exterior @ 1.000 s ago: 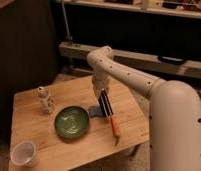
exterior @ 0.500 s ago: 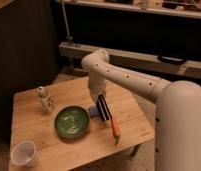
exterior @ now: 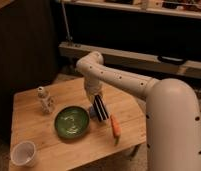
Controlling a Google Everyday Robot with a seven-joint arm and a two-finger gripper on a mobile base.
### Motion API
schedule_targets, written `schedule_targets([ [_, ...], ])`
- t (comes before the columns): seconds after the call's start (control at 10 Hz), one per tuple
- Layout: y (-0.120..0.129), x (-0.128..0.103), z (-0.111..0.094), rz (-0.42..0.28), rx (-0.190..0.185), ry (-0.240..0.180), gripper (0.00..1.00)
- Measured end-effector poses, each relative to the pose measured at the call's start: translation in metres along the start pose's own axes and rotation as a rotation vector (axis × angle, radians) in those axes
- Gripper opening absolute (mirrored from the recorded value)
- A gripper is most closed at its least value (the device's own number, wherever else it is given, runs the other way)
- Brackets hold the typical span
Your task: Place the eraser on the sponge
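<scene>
My gripper (exterior: 96, 98) reaches down over the middle of the wooden table (exterior: 39, 135), just right of the green plate. It is shut on the eraser (exterior: 100, 107), a black block with pale stripes that hangs steeply tilted below it. The eraser's lower end is at the sponge (exterior: 93, 112), a small light-blue pad lying beside the plate's right rim and partly hidden behind the eraser. I cannot tell whether the eraser touches the sponge.
A round green plate (exterior: 71, 121) lies at the table's centre. An orange carrot (exterior: 115, 126) lies to the right near the edge. A white cup (exterior: 23, 152) stands at the front left corner, and a small pale figure (exterior: 44, 99) at the back left.
The arm has moved slightly left, keeping the eraser at the sponge beside the plate. Nothing else on the table has moved.
</scene>
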Motion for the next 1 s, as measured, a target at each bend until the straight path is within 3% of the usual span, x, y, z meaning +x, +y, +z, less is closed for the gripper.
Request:
schedule_targets([
  [0.2, -0.002, 0.006, 0.007, -0.002, -0.018, -0.015, 0.10],
  [0.6, 0.003, 0.013, 0.022, 0.012, -0.058, -0.044, 0.52],
  [0.9, 0.008, 0.017, 0.025, 0.016, -0.080, -0.056, 0.78],
  [1.0, 0.010, 0.017, 0.026, 0.018, -0.084, -0.060, 0.80],
])
